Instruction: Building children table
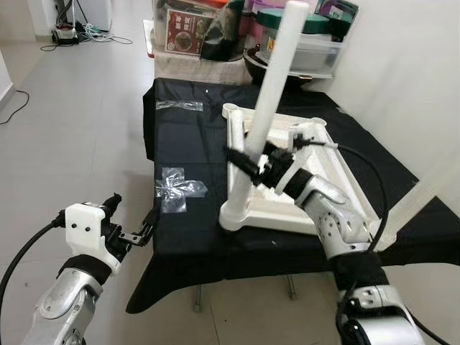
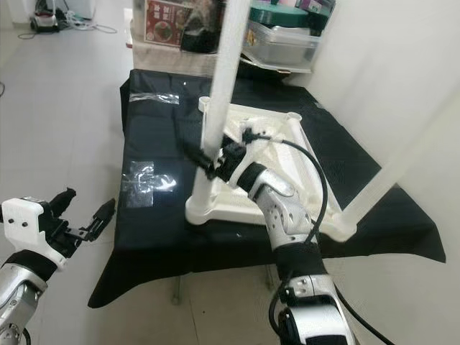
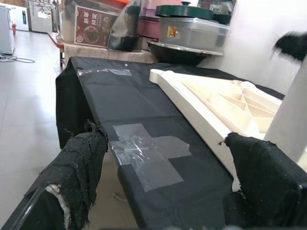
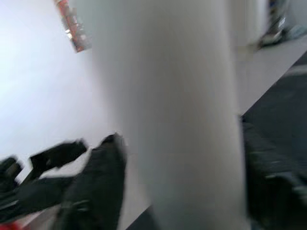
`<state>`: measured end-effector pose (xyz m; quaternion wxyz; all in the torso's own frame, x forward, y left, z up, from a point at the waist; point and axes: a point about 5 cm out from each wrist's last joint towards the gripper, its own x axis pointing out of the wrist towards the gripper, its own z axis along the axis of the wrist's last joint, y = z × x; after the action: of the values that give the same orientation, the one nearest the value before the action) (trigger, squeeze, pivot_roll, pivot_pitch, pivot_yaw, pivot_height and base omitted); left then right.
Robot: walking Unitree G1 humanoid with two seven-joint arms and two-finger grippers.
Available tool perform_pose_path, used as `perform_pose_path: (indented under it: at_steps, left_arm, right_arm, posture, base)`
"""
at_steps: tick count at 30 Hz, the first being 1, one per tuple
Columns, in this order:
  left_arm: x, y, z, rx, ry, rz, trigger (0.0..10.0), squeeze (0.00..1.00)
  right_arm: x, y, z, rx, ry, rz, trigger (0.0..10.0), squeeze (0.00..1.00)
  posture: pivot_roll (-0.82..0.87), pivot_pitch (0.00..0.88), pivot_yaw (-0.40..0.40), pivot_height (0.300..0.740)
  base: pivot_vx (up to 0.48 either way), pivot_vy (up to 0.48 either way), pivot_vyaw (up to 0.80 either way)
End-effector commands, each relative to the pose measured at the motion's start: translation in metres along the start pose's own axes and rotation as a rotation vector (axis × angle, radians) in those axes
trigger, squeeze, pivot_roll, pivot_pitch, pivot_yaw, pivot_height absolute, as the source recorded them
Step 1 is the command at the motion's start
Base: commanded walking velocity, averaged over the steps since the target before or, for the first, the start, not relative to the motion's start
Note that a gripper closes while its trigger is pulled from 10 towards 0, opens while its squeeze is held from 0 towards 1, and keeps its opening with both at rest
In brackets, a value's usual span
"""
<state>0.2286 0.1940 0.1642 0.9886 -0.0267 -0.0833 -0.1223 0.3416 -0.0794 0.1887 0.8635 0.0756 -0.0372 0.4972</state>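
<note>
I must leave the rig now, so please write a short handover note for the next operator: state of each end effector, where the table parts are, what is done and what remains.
Right end effector: shut on the white table leg, low down near its base; the leg stands tilted over the near left corner of the tabletop.
Left end effector: open, holding nothing, off the near left edge of the black cloth.
White tabletop: lies upside down on the cloth, ribs up.
Done: another white leg sticks out at the near right corner.
Left: whether the held leg is seated cannot be told; the far corner sockets look without legs.
</note>
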Motion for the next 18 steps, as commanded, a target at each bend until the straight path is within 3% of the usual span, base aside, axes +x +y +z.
perform_pose_path:
  at_steps: [1, 7, 8, 9, 10, 12, 13, 14, 15, 17, 18]
  left_arm:
    - [-0.001, -0.003, -0.004, -0.015, 0.018, -0.008, 10.0, 0.00]
    - [-0.002, -0.003, -0.004, -0.015, 0.020, -0.008, 10.0, 0.00]
    - [-0.002, -0.003, -0.004, -0.016, 0.021, -0.010, 10.0, 0.00]
    - [-0.003, -0.004, -0.004, -0.017, 0.021, -0.011, 10.0, 0.00]
    - [-0.003, -0.004, -0.004, -0.017, 0.021, -0.011, 10.0, 0.00]
    - [-0.003, -0.004, -0.004, -0.019, 0.021, -0.013, 10.0, 0.00]
    - [-0.003, -0.004, -0.004, -0.020, 0.021, -0.014, 10.0, 0.00]
    - [-0.003, -0.004, -0.004, -0.020, 0.021, -0.014, 10.0, 0.00]
    - [-0.003, -0.005, -0.004, -0.020, 0.020, -0.014, 10.0, 0.00]
    - [-0.003, -0.005, -0.004, -0.020, 0.020, -0.014, 10.0, 0.00]
    - [-0.003, -0.005, -0.004, -0.021, 0.020, -0.014, 10.0, 0.00]
  right_arm:
    - [0.007, 0.003, -0.009, -0.002, 0.038, 0.012, 0.0, 0.00]
    - [0.012, -0.012, -0.014, 0.036, 0.032, -0.163, 0.0, 0.00]
    - [0.009, -0.020, -0.016, 0.041, 0.037, -0.274, 0.0, 0.00]
    - [-0.008, -0.045, -0.023, 0.065, 0.079, -0.618, 0.0, 0.00]
    - [-0.008, -0.045, -0.023, 0.065, 0.079, -0.618, 0.0, 0.00]
    - [-0.047, -0.071, -0.037, 0.075, 0.176, -1.119, 0.0, 0.00]
    - [-0.065, -0.076, -0.042, 0.062, 0.223, -1.265, 0.0, 0.00]
    - [-0.065, -0.076, -0.042, 0.062, 0.223, -1.265, 0.0, 0.00]
    - [-0.081, -0.077, -0.045, 0.021, 0.253, -1.356, 0.0, 0.00]
    - [-0.081, -0.077, -0.045, 0.021, 0.253, -1.356, 0.0, 0.00]
    - [-0.090, -0.075, -0.047, -0.024, 0.268, -1.400, 0.0, 0.00]
  posture:
    - [0.18, 0.000, -0.192, 0.740]
    - [0.17, 0.000, -0.186, 0.740]
    - [0.16, 0.000, -0.185, 0.740]
    - [0.16, 0.000, -0.182, 0.740]
    - [0.16, 0.000, -0.182, 0.740]
    - [0.15, 0.000, -0.182, 0.740]
    - [0.15, 0.000, -0.183, 0.740]
    - [0.15, 0.000, -0.183, 0.740]
    - [0.15, 0.000, -0.184, 0.740]
    - [0.15, 0.000, -0.184, 0.740]
    - [0.15, 0.000, -0.182, 0.740]
  base:
    - [0.000, 0.000, 0.00]
    - [0.000, 0.000, 0.00]
    - [0.000, 0.000, 0.00]
    - [0.000, 0.000, 0.00]
    - [0.000, 0.000, 0.00]
    - [0.000, 0.000, 0.00]
    - [0.000, 0.000, 0.00]
    - [0.000, 0.000, 0.00]
    - [0.000, 0.000, 0.00]
    - [0.000, 0.000, 0.00]
    - [0.000, 0.000, 0.00]
